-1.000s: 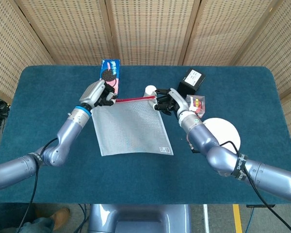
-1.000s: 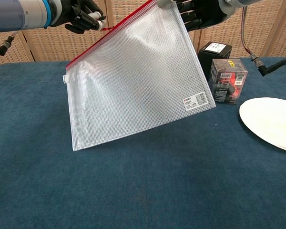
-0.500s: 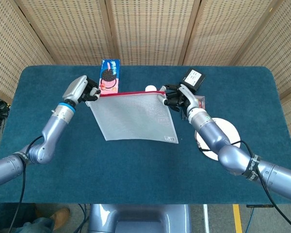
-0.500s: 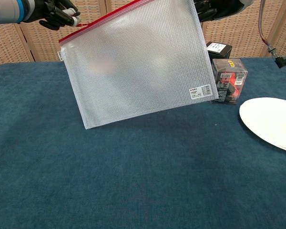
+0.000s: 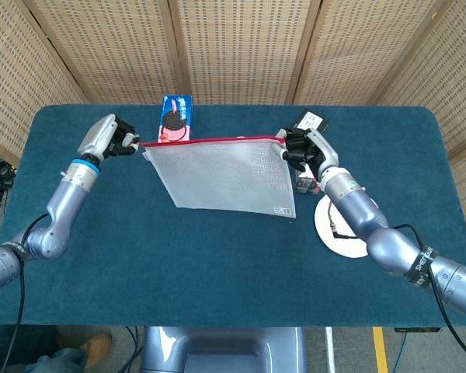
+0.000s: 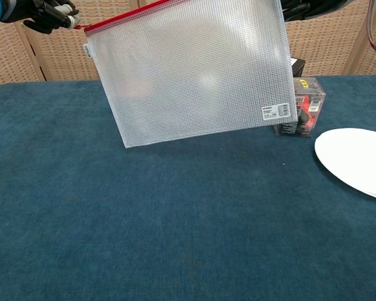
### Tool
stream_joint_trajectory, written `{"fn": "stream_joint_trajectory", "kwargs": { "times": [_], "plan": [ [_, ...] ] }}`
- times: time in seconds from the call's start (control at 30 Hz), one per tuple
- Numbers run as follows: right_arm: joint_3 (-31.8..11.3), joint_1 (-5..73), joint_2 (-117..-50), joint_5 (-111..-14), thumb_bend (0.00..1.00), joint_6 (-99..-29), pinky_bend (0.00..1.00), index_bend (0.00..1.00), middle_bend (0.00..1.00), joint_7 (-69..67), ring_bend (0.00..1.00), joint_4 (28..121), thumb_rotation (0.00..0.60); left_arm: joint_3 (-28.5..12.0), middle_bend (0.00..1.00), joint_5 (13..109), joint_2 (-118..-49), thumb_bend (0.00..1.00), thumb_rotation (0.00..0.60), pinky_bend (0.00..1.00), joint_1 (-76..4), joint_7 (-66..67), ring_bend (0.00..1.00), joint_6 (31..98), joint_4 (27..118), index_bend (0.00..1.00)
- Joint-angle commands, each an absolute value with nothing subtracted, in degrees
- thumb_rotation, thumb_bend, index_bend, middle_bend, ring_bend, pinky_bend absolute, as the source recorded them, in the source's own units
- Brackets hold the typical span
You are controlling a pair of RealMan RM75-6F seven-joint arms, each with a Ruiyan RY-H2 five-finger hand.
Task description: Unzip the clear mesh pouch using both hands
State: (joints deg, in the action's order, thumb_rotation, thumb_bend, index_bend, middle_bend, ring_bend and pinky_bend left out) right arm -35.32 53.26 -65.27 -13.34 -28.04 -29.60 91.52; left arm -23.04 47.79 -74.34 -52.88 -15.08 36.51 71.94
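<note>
Silver-grey arms (image 5: 58, 210), blue wrist band (left), black-fingered robot hand (image 5: 113, 137)

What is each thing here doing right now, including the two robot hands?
Clear mesh pouch: lifted off the table, hanging by its red zipper edge between both hands.
Left robot hand: pinches the zipper pull at the pouch's left end.
Right robot hand: grips the pouch's right top corner.
White plate: flat on the table, nothing on it.
Cookie pack: lies on the table behind the pouch.

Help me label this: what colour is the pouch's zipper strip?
Red zipper strip tops the pouch; clearest in head view.
</note>
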Motion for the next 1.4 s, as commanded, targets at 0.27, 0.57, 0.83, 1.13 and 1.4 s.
{"fn": "stream_joint_trajectory", "kwargs": {
  "times": [0.27, 0.57, 0.83, 1.13, 1.4],
  "plan": [
    [-34.3, 53.1, -64.6, -13.2, 0.92, -27.5, 1.0, 0.78, 0.93, -30.8, 0.87, 89.6, 0.6, -23.0, 0.98, 47.4, -74.6, 0.98, 0.6, 1.0, -52.8, -15.2, 0.99, 36.1, 70.9, 0.9],
    [-33.7, 52.0, -64.8, -20.4, 0.0, -25.8, 1.0, 0.03, 0.88, -29.7, 0.85, 88.7, 0.6, -23.2, 0.95, 49.8, -74.0, 0.0, 0.394, 1.0, -52.6, -17.3, 0.99, 33.6, 71.0, 0.0],
    [-32.0, 51.2, -64.8, -24.6, 0.0, -29.7, 1.0, 0.0, 0.87, -27.5, 0.85, 89.2, 0.6, -24.2, 0.95, 54.1, -73.8, 0.0, 0.346, 1.0, -50.9, -19.9, 0.99, 37.6, 71.7, 0.0],
    [-28.3, 49.1, -62.4, -30.8, 0.0, -37.6, 0.99, 0.04, 0.85, -21.4, 0.83, 92.8, 0.6, -24.1, 0.75, 57.4, -69.6, 0.0, 0.355, 0.92, -47.6, -19.9, 0.84, 42.5, 75.8, 0.0],
    [-16.6, 38.8, -59.7, -60.1, 0.0, -58.3, 0.27, 0.06, 0.28, -7.4, 0.23, 94.6, 0.6, -16.7, 0.0, 60.5, -61.2, 0.0, 0.381, 0.04, -38.6, -2.9, 0.0, 55.7, 85.3, 0.0]
  ]
}}
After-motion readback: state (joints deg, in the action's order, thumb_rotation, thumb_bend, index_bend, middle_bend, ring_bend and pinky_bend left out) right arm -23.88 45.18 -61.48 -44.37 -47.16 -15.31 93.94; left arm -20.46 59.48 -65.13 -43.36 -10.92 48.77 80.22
